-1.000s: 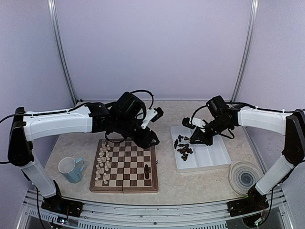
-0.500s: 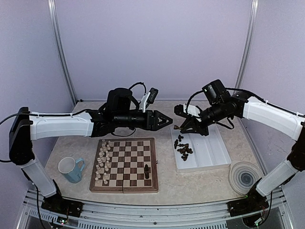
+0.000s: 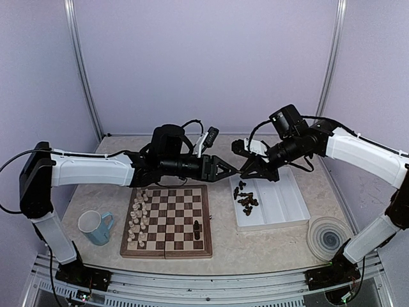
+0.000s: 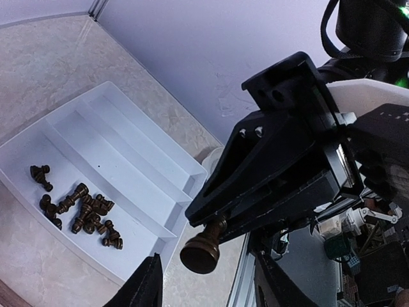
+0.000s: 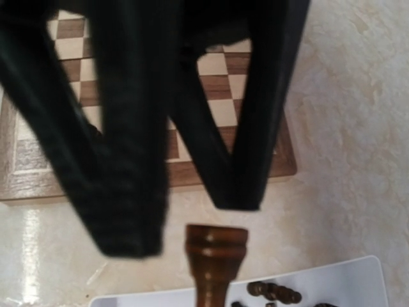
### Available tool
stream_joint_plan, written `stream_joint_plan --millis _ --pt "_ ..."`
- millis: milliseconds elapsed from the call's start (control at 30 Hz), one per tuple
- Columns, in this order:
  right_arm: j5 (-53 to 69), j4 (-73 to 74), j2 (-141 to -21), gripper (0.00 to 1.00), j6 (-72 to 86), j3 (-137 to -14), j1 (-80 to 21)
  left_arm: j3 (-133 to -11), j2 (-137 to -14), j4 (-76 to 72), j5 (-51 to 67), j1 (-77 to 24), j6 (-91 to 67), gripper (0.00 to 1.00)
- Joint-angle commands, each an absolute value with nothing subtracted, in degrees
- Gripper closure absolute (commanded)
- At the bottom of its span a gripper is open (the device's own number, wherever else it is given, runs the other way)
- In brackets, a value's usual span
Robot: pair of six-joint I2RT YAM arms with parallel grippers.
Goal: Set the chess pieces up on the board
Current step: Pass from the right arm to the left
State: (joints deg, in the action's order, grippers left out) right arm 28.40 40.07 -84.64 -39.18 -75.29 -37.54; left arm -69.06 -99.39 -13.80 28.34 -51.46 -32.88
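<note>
Marbled beige bench [image 3: 255, 246]: mug [image 3: 96, 227] near left, board [image 3: 172, 217] centre, white tray [image 3: 281, 204] and ridged disc [image 3: 329, 236] right.

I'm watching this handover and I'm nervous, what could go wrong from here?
1. The right pincer holds a dark chess piece in mid-air between board and tray; released before the open left pincer shuts, it could fall onto the table.
2. Only its base and part of the shaft stick out, so the left grasp may slip.
3. The pincers are nose to nose and could bump.
</note>
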Motion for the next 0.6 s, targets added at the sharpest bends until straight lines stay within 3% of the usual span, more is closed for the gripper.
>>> stream_joint_plan --millis 0,300,567 --pt "29.5 41.8 -85.3 0.89 -39.6 -76.6 -38.4 -70.3 -101.1 -16.3 30.4 -51.7 -33.3 0.52" --pt "29.8 42.5 -85.6 0.88 -40.0 -76.7 -38.9 -70.6 -102.6 -17.8 33.8 -51.7 -33.9 0.72" --pt "29.5 43.6 -86.5 0.88 -40.8 -76.9 -39.9 -70.5 -102.8 -18.3 34.7 -51.7 -33.9 0.75"
